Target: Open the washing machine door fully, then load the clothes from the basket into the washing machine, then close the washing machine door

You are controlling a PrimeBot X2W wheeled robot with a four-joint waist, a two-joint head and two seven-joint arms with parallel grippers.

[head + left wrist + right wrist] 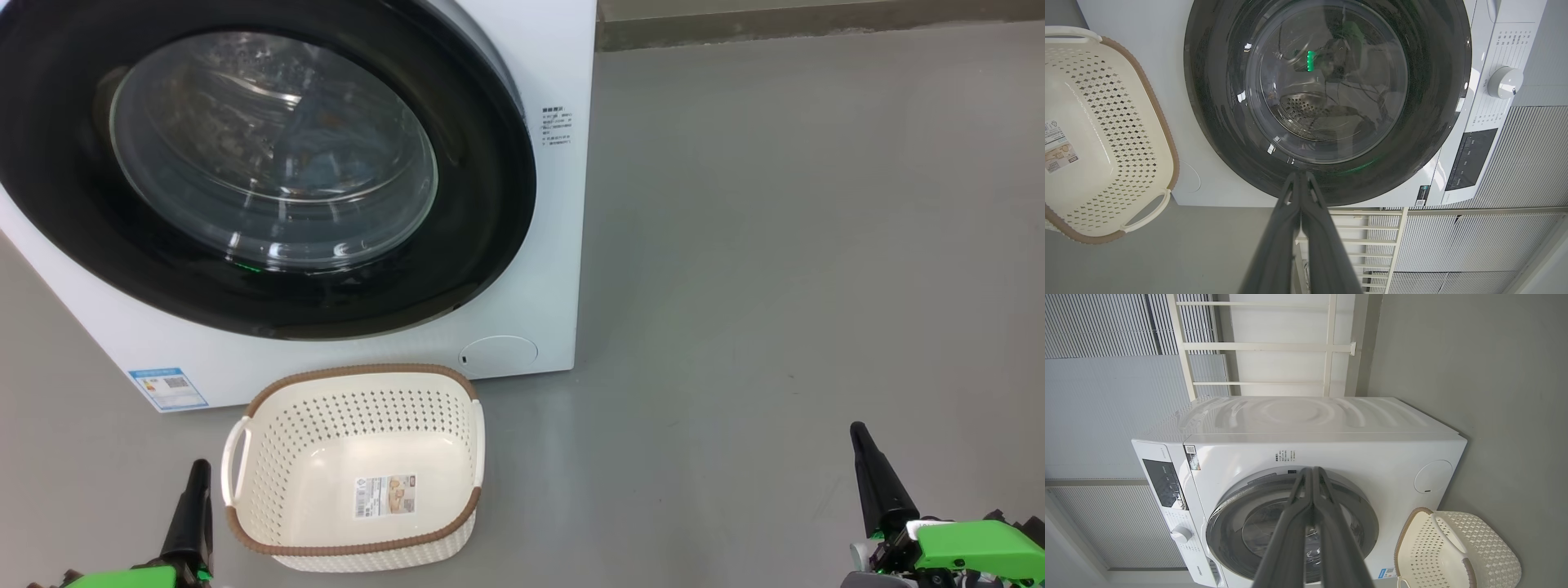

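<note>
The washing machine (555,245) stands white at upper left, and its door (482,188), black-rimmed with a glass bowl, lies flat against the front. Behind the glass a bluish patch (322,159) shows dimly; it looks like the clothes. The cream basket (269,457) with a brown rim sits on the floor before the machine, with just a label on its floor. My left gripper (198,474) is shut and empty, low beside the basket's left handle. My right gripper (859,437) is shut and empty, far right of the basket. The wrist views show both pairs of fingers pressed together (1300,176) (1312,470).
Bare grey floor (775,286) spreads to the right of the machine up to a wall base (816,24). In the wrist views, a white railing (1265,347) and ribbed wall panels (1094,330) stand behind the machine, and a control dial (1504,81) sits on its front.
</note>
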